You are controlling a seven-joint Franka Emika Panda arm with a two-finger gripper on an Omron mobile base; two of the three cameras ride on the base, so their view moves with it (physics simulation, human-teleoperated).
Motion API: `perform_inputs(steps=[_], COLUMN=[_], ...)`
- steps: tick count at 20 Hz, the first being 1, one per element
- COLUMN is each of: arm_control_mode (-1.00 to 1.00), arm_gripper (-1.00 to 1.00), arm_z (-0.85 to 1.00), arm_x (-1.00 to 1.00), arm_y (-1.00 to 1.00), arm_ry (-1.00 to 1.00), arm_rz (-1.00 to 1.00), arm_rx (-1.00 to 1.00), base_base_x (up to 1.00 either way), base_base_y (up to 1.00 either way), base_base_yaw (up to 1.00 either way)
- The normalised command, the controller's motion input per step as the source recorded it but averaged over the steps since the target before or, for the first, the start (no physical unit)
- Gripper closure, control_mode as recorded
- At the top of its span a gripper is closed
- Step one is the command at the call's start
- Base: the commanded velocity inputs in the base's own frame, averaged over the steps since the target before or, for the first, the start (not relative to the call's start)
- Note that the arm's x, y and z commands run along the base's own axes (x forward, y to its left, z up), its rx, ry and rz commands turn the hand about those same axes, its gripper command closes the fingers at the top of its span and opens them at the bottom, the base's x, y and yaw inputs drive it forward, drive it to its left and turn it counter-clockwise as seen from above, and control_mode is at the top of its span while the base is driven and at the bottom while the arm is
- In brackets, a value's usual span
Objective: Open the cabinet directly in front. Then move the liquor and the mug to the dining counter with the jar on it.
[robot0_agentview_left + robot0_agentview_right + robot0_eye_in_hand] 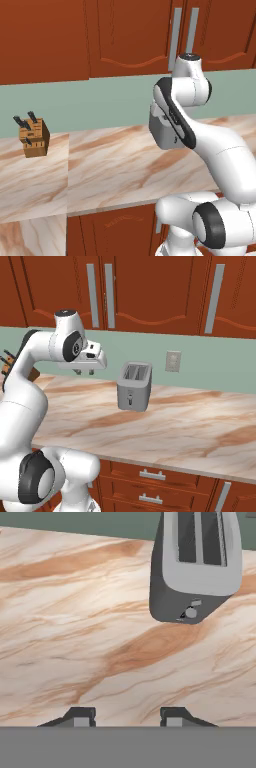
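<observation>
The cabinet (130, 35) (145, 291) hangs on the wall above the counter, its reddish-brown arched doors shut. Long grey bar handles (109, 296) run down the door edges. My gripper (84, 372) (126, 718) hovers above the marble worktop, pointing down, well below the cabinet doors and left of the toaster. Its two dark fingertips (80, 716) stand apart with nothing between them, so it is open. The liquor, the mug, the jar and the dining counter are out of view.
A grey two-slot toaster (134, 387) (197, 562) stands on the wall-side marble counter (100, 165) (190, 426). A wooden knife block (34, 137) sits at the far left. A wall outlet (173, 361) is on the green backsplash. Drawers (150, 475) lie below.
</observation>
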Motion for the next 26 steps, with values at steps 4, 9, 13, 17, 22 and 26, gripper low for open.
perform_inputs(steps=[4,9,13,17,22,26], arm_control_mode=[-1.0,-1.0,-1.0,-1.0,-1.0,-1.0], arm_gripper=[-1.0,-1.0,-1.0,-1.0,-1.0,-1.0], arm_z=[0.02,0.51,0.7,0.69,0.59,0.47], arm_x=[-0.04,-0.4,-0.25,-0.29,-0.28,-0.29], arm_y=[-0.03,-0.05,-0.07,0.0,0.0,-0.06], arm_ry=[-0.04,-0.37,-0.39,-0.3,-0.37,-0.4], arm_rz=[0.0,0.0,0.0,0.0,0.0,0.0], arm_rx=[0.0,0.03,0.04,0.04,0.01,0.01], base_base_x=[0.0,0.0,0.0,0.0,0.0,0.0], base_base_y=[0.0,0.0,0.0,0.0,0.0,0.0], base_base_yaw=[0.0,0.0,0.0,0.0,0.0,0.0])
